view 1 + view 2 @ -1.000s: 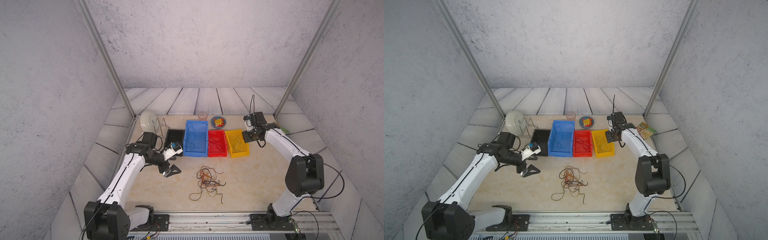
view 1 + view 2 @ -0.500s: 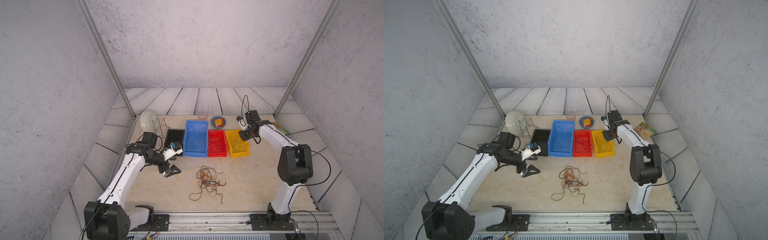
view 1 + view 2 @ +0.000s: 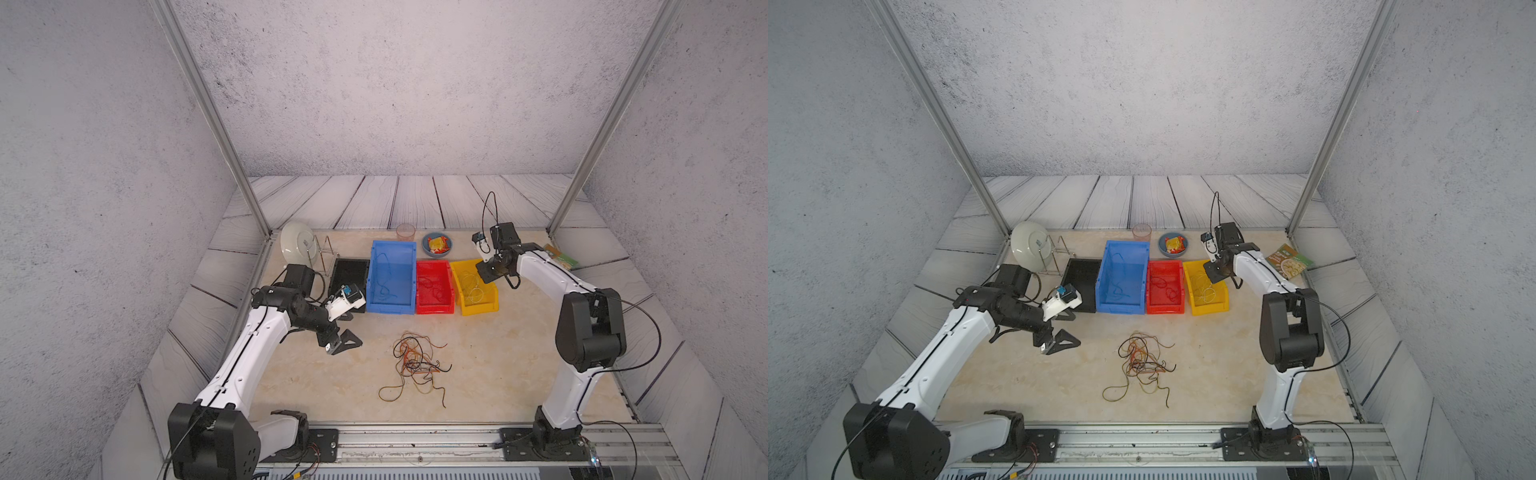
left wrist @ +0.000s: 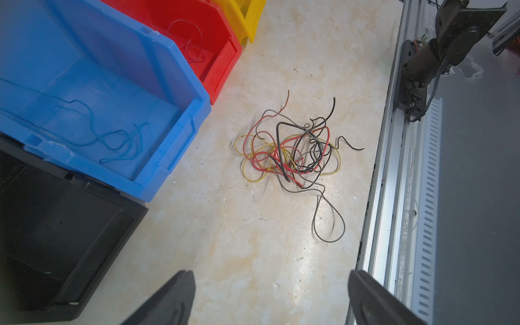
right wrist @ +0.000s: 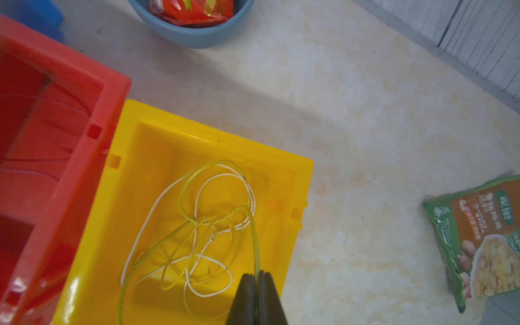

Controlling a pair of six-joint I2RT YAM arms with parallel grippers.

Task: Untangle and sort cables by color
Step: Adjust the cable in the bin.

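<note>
A tangle of thin yellow, red, grey and black cables (image 3: 415,361) (image 3: 1142,361) (image 4: 292,152) lies mid-table in front of the bins. My left gripper (image 3: 347,328) (image 4: 270,278) hovers open over bare table between the tangle and the black bin (image 3: 349,266), holding nothing. Over the yellow bin (image 3: 492,305) (image 5: 213,135), my right gripper (image 3: 484,270) (image 5: 257,277) is shut on a yellow cable (image 5: 254,239) that runs down into the bin's yellow and white loops (image 5: 197,253). Blue strands lie in the blue bin (image 3: 390,309), red ones in the red bin (image 3: 434,309).
Behind the bins stand a plate in a wire rack (image 3: 297,247), a clear cup (image 3: 405,231) and a blue bowl of snack packets (image 3: 437,244). A green food packet (image 3: 561,255) lies at the back right. A metal rail (image 3: 415,440) borders the front edge.
My right gripper has closed, pinching the yellow cable, and shifted slightly left over the yellow bin as its elbow swung. The left arm and the tangle have not moved.
</note>
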